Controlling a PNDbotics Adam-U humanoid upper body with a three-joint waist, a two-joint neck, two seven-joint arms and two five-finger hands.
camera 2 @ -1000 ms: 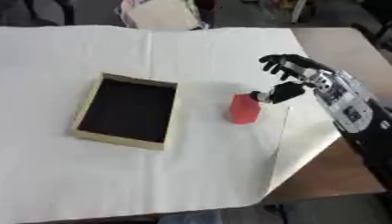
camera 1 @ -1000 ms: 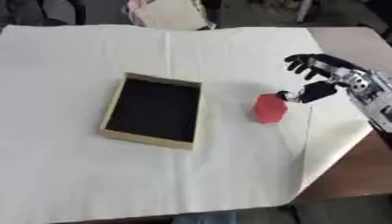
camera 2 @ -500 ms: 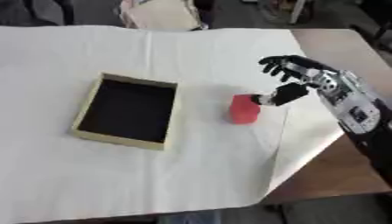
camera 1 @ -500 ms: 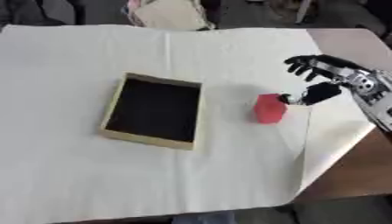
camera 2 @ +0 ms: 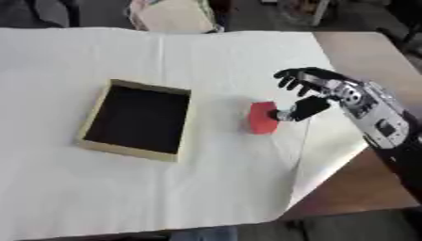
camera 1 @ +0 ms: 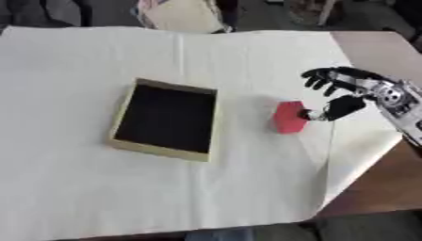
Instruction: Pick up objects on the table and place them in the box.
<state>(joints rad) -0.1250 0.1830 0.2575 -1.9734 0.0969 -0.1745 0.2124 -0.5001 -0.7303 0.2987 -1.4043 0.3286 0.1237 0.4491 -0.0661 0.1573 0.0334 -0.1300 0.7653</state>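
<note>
The right hand point(camera 2: 317, 94) has moved a little but stays spread, thumb touching the red block point(camera 2: 262, 117) beside the box point(camera 2: 138, 120).

A white cloth point(camera 1: 165, 188) covers most of the table, with fold creases running across it. At the right side the cloth ends in a slanted edge, and the bare brown tabletop point(camera 1: 387, 183) shows beyond it, up the right side and down to the near corner. Past the far edge of the table something pale cream point(camera 1: 185, 16) stands against a dark floor, too blurred to name. More dim shapes sit along that far edge.
</note>
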